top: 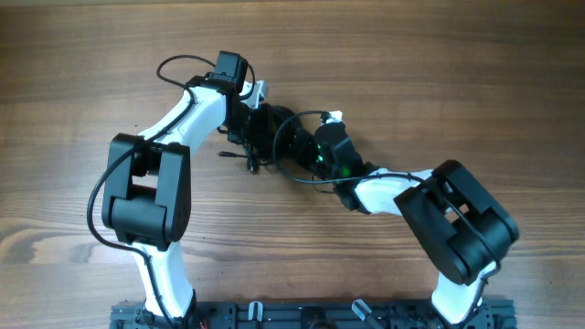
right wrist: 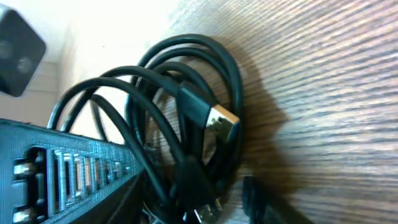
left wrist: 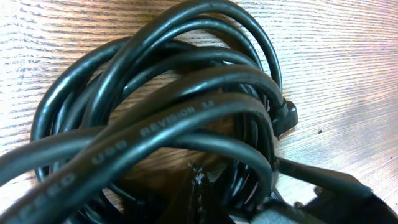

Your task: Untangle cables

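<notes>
The cables [top: 268,137] lie as one tangled black bundle in the middle of the table, with both arms meeting over it. A small plug end [top: 225,155] sticks out on the bundle's left. In the left wrist view the thick looped cables [left wrist: 186,112] fill the frame. My left gripper [left wrist: 200,186] is shut at the coil's near edge [top: 250,117]; whether a strand is pinched is hidden. My right gripper [right wrist: 186,199] reaches in from the right [top: 300,143]. Its jaws stand apart, with cable strands [right wrist: 186,93] and a gold-tipped USB plug [right wrist: 221,123] between and above them.
The wooden table [top: 457,64] spreads bare around the bundle. The arm bases stand on a black rail [top: 302,315] at the front edge. The right arm's dark finger [left wrist: 329,193] shows at the lower right of the left wrist view.
</notes>
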